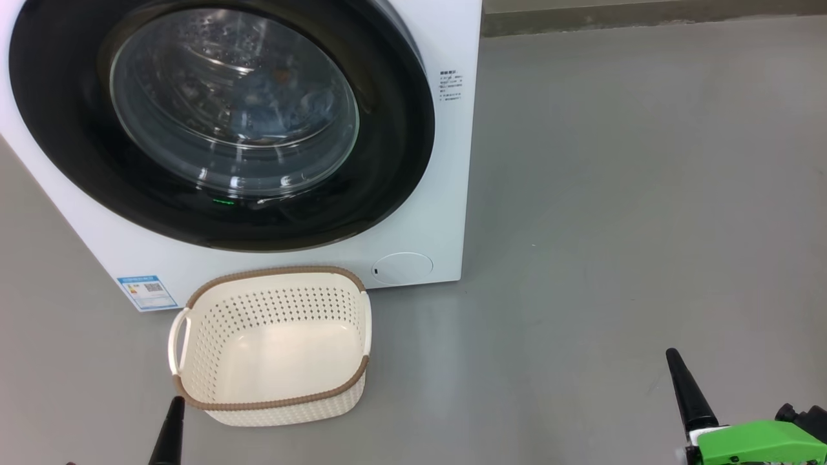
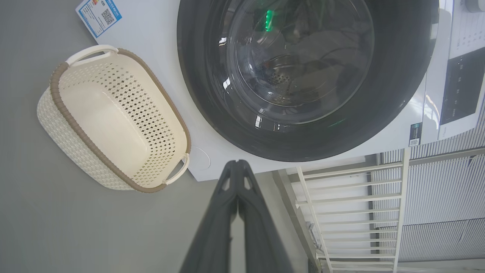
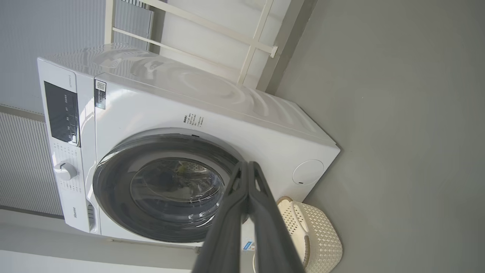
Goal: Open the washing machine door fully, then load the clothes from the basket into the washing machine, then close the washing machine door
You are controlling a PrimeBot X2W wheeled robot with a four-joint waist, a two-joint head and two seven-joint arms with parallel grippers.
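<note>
1. Two grippers, both clamped shut on nothing: left gripper (image 2: 238,163) has its fingertips meeting in its wrist view, right gripper (image 3: 248,165) likewise in its own.
2. Head view cuts both off: left is one dark tip at lower left, near the basket (image 1: 278,271) near corner; right is a tip plus green mount (image 1: 756,442) at lower right, well apart from everything.
3. Basket on floor (image 1: 646,194), just before the machine (image 1: 446,194) front, below the door (image 1: 64,129); its bare bottom shows.
4. Door shut flush in all three views.
5. Behind the glass, clothes (image 1: 303,103) read as a bluish blur with an orange speck in head view; in the wrist views glare makes fabric hard to tell.
6. Right wrist view adds panel (image 3: 60,113) and knob (image 3: 65,170); head view crops the machine's top; right fingers (image 3: 265,227) hide part of the basket there.
</note>
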